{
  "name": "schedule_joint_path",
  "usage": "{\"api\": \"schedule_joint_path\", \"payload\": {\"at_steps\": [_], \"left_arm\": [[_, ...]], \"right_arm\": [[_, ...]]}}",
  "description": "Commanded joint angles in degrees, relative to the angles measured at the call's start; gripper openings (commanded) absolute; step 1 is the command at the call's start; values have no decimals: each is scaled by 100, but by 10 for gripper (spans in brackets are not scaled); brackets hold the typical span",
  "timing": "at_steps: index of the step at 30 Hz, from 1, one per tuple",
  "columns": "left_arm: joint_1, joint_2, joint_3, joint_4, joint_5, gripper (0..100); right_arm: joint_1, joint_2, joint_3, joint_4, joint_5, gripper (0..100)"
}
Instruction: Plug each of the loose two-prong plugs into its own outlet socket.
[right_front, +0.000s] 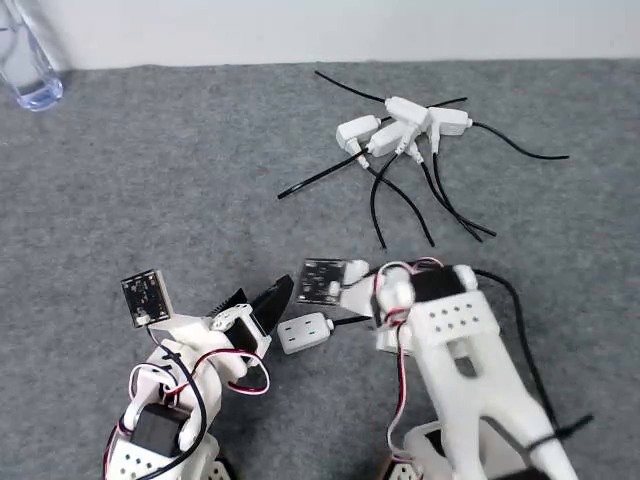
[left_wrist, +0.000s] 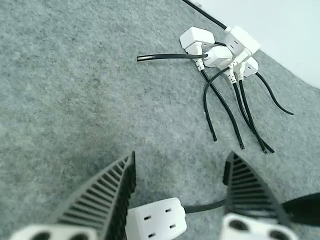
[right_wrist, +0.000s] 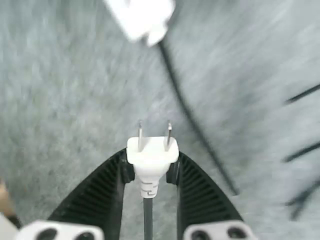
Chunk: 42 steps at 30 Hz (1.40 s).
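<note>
Left arm (right_front: 190, 345) crouches low at seven o'clock on the counter (right_front: 150, 180). The left gripper (left_wrist: 182, 156) has its fingers (left_wrist: 115, 190) spread wide, with the white outlet socket (right_front: 305, 332) lying between them. At five o'clock the right arm (right_front: 455, 320) leans forward, and the right gripper (right_wrist: 150, 164) has its fingers clamped on a two-prong plug (right_wrist: 151, 152), prongs bare. At one o'clock sits a cluster of white plugs (right_front: 405, 128) trailing black cords.

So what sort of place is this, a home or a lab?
Probably a robotics test bench: a grey felt-like mat for a worktop, the left arm and right arm side by side, and short-corded plugs and sockets lie heaped.
</note>
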Motion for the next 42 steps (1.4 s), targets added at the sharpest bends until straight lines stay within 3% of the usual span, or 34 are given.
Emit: {"api": "schedule_joint_path", "payload": {"at_steps": [1, 9, 16, 26, 42], "left_arm": [[9, -35, -40, -53, -62, 268], [26, -35, -48, -53, -44, 268], [615, -44, -48, -158, -26, 268], [633, -44, -48, -492, -53, 268], [607, -44, -48, -484, -53, 268]], "right_arm": [[-435, -338, -607, 75, -431, 8], [-470, 919, -1582, 57, -615, 8], [-725, 1815, -2532, 22, -923, 8], [-1455, 2000, -2866, 277, -1099, 8], [-1455, 1947, -3745, 971, -1108, 8]]}}
